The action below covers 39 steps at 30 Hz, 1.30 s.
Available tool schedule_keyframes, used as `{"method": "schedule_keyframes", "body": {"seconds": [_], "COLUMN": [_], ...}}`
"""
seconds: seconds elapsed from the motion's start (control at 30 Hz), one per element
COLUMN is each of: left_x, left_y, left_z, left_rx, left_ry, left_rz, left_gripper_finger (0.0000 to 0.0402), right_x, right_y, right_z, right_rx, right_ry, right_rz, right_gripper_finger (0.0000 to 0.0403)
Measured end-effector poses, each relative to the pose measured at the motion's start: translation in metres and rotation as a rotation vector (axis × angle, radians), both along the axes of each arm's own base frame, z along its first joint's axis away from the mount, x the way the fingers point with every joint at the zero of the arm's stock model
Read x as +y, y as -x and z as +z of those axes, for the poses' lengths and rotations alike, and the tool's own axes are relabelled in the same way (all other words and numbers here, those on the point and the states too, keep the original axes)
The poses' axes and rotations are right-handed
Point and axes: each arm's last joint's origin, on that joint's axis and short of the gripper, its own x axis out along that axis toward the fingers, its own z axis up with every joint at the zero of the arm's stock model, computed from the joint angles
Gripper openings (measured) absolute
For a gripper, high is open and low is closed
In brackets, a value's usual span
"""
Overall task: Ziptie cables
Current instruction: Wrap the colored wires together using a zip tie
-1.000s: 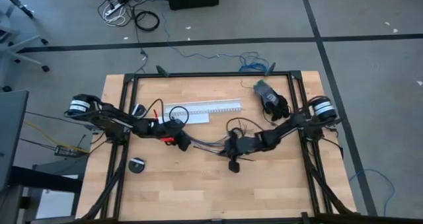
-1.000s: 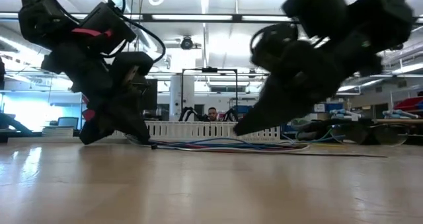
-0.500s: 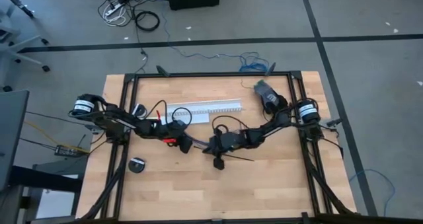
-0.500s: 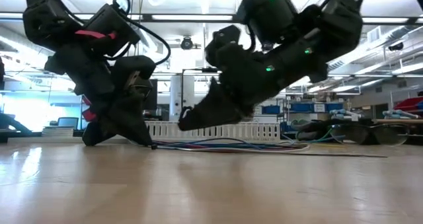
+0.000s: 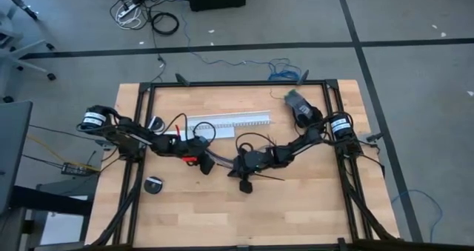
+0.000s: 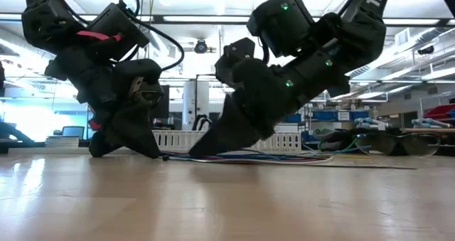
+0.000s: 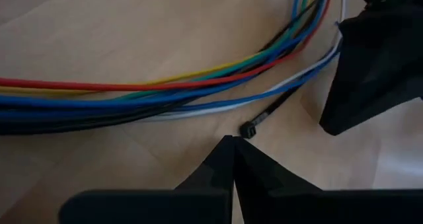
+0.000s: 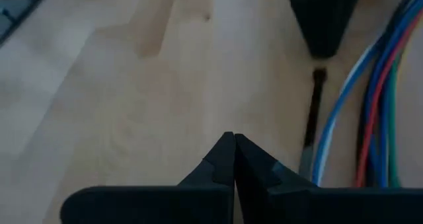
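Near the frame's centre, both claws, left claw [image 5: 209,164] and right claw [image 5: 231,170], were clenched empty on the tabletop [image 5: 296,206]. Between their tips lay the cables [image 7: 132,95], and the ziptie [image 7: 264,118] ended just beside the left claw.

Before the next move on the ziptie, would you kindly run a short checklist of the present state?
1. Left pincer shut, empty: ok.
2. Right pincer shut, empty: ok.
3. Ziptie head lies free on the table, just ahead of the left pincer: ok.
4. Ziptie around the cables: not ok, it lies beside them.
5. Pincers clear of each other: ok, close but apart.
6. Ziptie's far end free: cannot tell.
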Motion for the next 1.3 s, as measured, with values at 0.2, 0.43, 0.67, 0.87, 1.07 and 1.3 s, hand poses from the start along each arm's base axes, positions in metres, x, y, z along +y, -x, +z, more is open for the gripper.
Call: {"method": "schedule_keyframes", "body": {"seconds": [0.2, 0.43, 0.67, 0.87, 1.07, 1.3], "left_x": [-0.001, -0.003, -0.004, -0.005, -0.006, -0.011], "left_y": [0.000, 0.000, 0.000, -0.001, -0.001, 0.000], "left_z": [0.000, 0.000, 0.000, 0.000, 0.003, 0.003], "left_rx": [-0.011, -0.016, -0.020, -0.038, -0.060, -0.071], "left_ry": [-0.008, -0.028, -0.053, -0.132, -0.253, -0.426], "left_rz": [-0.011, -0.036, -0.065, -0.139, -0.228, -0.405], "left_gripper_finger": [0.0000, 0.0000, 0.0000, 0.0000, 0.0000, 0.0001], "right_x": [-0.006, -0.013, -0.014, -0.009, -0.007, -0.008], "right_y": [0.002, 0.002, -0.001, -0.006, -0.007, -0.007], "right_z": [-0.005, -0.005, -0.001, 0.008, 0.010, 0.010], "right_rx": [0.052, 0.048, -0.024, -0.132, -0.143, -0.145], "right_ry": [0.036, 0.167, 0.200, 0.127, 0.071, 0.042], "right_rz": [-0.063, -0.204, -0.214, -0.121, -0.023, 0.005], "right_gripper_finger": [0.0000, 0.0000, 0.0000, 0.0000, 0.0001, 0.0031]}}
